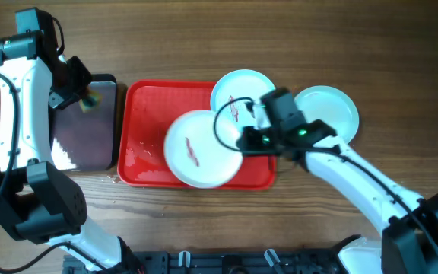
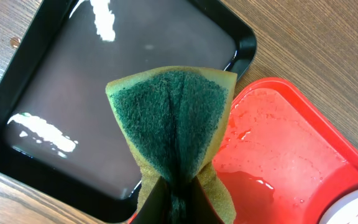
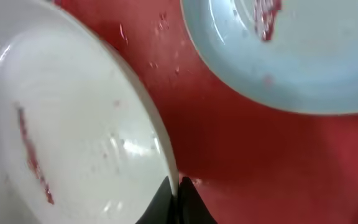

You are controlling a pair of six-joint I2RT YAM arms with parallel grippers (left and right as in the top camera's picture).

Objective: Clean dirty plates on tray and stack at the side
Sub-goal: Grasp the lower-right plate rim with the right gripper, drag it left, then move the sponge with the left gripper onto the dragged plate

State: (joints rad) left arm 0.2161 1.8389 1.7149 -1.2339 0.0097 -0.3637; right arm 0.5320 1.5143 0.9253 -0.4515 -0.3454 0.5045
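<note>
- Overhead view: the red tray (image 1: 139, 129) sits mid-table, and everything below is placed against it.
- The front plate (image 1: 196, 152) is held up above the tray toward its front edge. A reddish smear runs across its centre, so it has not been wiped.
- The right gripper (image 1: 243, 141) reaches in over the tray's right rim. In the right wrist view its fingers are drawn nearly together on that plate's edge. I judge this is to lift the plate for the wipe. The plate is raised off the tray floor.
- The rear plate (image 1: 238, 87) sits at the tray's back right corner and overhangs the rim there. It also carries a smear, so it is probably next in the queue.
- The third plate (image 1: 329, 110) rests on the table just right of the tray with no smear visible. It reads as the start of the side stack.
- The left gripper (image 2: 178, 202) is clamped tight on a folded sponge (image 2: 169, 118), with the green scouring face out and the yellow backing at the edges.
- The sponge hangs over the black tray (image 2: 61, 81) just left of the red one and touches no plate. It needs to travel right, over the tray, to reach the smear.
- The tray floor shows water droplets and pooling at its left end. A plate could skate on that.
</note>
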